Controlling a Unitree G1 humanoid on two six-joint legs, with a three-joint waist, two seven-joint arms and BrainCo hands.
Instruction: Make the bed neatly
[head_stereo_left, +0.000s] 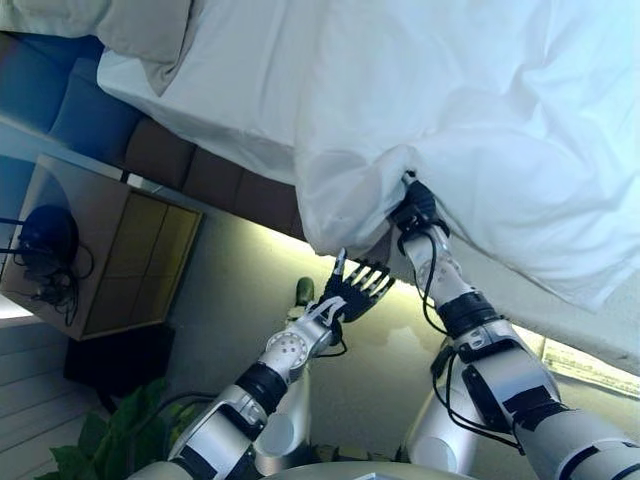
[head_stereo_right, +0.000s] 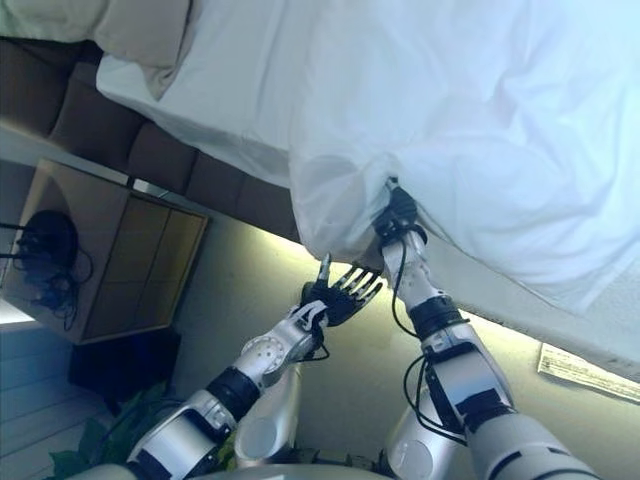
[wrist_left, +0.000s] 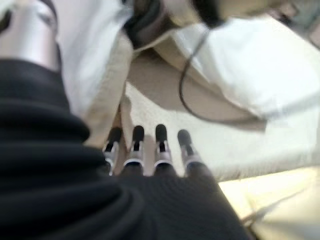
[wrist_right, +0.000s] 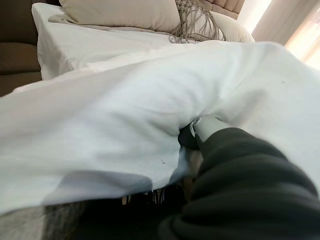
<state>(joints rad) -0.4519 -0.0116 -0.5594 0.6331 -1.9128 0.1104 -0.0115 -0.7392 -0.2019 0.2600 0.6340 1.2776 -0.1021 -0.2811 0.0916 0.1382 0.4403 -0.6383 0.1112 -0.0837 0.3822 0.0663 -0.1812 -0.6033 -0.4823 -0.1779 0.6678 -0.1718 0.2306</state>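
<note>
the bed (head_stereo_left: 215, 180) is shown part-made. a white duvet (head_stereo_left: 480, 120) is spread over most of the mattress, but its near edge is bunched and hangs in a fold over the side of the bed, toward the floor (head_stereo_left: 240, 290). a pillow (wrist_right: 125, 11) is seen at the head end, resting on the white sheet (wrist_right: 75, 47), which is left uncovered there. the task is judged to be at an early to middle stage: the duvet is on the bed but is not yet drawn flat, squared with the sides or brought up to the pillow; the creases across its top remain to be smoothed.

the right hand (head_stereo_left: 413, 205) is raised to the bunched edge, with its thumb pressed against the cloth in the right wrist view; the fingers are buried under the fold, and the duvet is clenched.

the left hand (head_stereo_left: 350, 288) is held just below the hanging fold, beside the right wrist. its fingers (wrist_left: 136, 145) are straight and spread, and nothing is grasped; whether their tips touch the cloth cannot be made out.

a nightstand (head_stereo_left: 110, 250) stands beside the bed, with a dark object (head_stereo_left: 45, 240) on it. a plant (head_stereo_left: 95, 440) is seen at the lower corner.
</note>
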